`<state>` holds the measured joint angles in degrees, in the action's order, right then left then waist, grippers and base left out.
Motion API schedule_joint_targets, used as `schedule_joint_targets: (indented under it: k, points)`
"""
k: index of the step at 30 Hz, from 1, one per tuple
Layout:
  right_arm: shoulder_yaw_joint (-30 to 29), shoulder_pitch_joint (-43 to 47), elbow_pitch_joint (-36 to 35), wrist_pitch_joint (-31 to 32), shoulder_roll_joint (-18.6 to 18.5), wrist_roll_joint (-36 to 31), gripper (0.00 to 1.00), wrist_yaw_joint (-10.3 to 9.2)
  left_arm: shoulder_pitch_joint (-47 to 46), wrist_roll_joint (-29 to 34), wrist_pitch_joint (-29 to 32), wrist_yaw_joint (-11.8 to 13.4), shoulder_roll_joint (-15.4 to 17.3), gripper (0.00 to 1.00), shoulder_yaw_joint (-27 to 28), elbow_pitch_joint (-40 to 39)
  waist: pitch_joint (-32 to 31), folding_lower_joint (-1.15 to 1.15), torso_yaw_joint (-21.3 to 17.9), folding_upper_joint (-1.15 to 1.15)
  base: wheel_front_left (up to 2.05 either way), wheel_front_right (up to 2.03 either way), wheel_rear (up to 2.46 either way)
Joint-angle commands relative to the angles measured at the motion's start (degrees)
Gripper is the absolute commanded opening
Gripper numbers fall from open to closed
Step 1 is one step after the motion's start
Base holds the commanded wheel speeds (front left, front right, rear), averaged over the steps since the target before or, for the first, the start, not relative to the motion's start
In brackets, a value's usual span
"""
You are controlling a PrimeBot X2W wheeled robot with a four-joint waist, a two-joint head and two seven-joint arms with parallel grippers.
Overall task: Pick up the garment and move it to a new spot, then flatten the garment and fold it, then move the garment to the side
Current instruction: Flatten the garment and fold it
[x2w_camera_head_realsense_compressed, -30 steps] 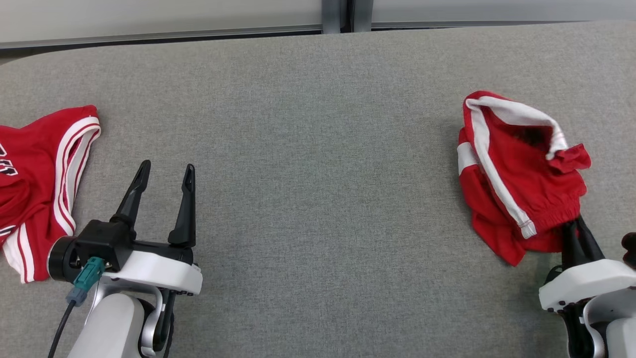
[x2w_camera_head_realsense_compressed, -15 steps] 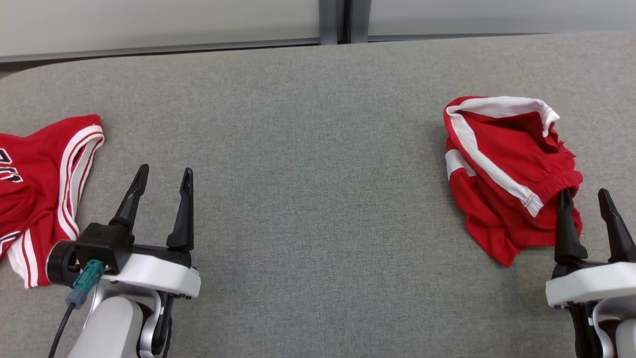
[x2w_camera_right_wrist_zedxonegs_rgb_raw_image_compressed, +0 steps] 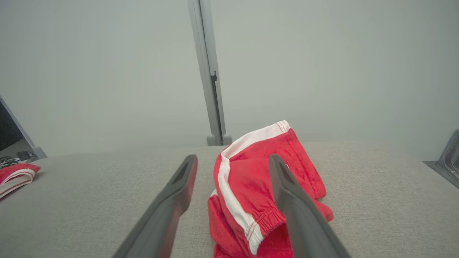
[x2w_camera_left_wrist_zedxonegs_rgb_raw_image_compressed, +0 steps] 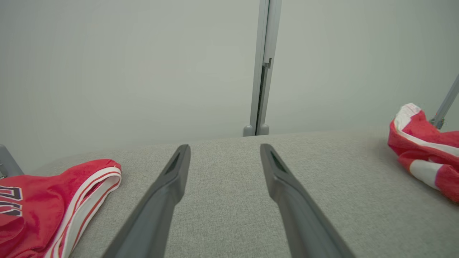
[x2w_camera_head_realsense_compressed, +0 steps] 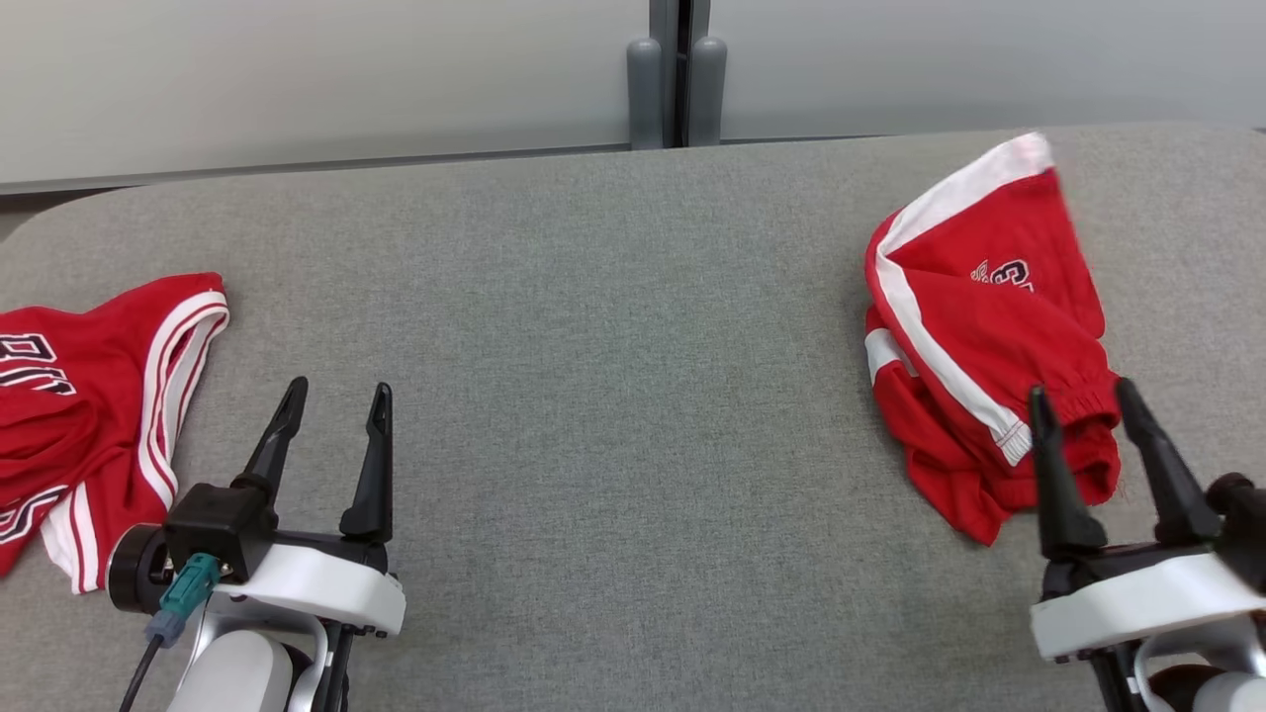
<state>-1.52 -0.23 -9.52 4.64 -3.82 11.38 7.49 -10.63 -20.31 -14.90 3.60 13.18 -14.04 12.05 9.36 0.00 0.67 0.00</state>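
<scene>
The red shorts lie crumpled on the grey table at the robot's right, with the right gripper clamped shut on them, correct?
Not quite. The red shorts do lie crumpled on the grey table at the robot's right, but the right gripper is open, not clamped on them, as the right wrist view shows.

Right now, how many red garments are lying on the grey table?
2. A red jersey lies at the table's left, cut off by the frame edge; red shorts lie bunched at its right, by the open right claw. More could lie out of frame.
</scene>
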Motion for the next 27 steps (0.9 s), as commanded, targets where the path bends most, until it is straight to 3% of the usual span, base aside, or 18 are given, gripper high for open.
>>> schedule_joint_targets:
  k: [1, 9, 27]
  points:
    - [1.0, 0.3, -0.4, 0.4, -0.6, -0.3, 1.00, 0.00, 0.5, -0.3, 0.0, 0.2, 0.2, 1.00, -0.1, 0.1, -0.6, 0.00, 0.2, 0.00, 0.00, 0.00, 0.00]
    - [5.5, 0.5, 0.4, 1.4, -2.2, 0.5, 1.00, 0.00, 2.0, -0.4, 0.7, 0.4, 0.6, 1.00, -0.7, 0.1, -2.1, 0.00, 1.1, 0.00, 0.00, 0.00, 0.00]
    - [5.8, -0.9, 1.3, 0.8, -2.0, 0.8, 1.00, 0.00, 1.6, -1.1, 1.3, 1.2, 0.7, 1.00, -1.5, -0.6, -1.9, 0.00, 1.6, 0.00, 0.00, 0.00, 0.00]
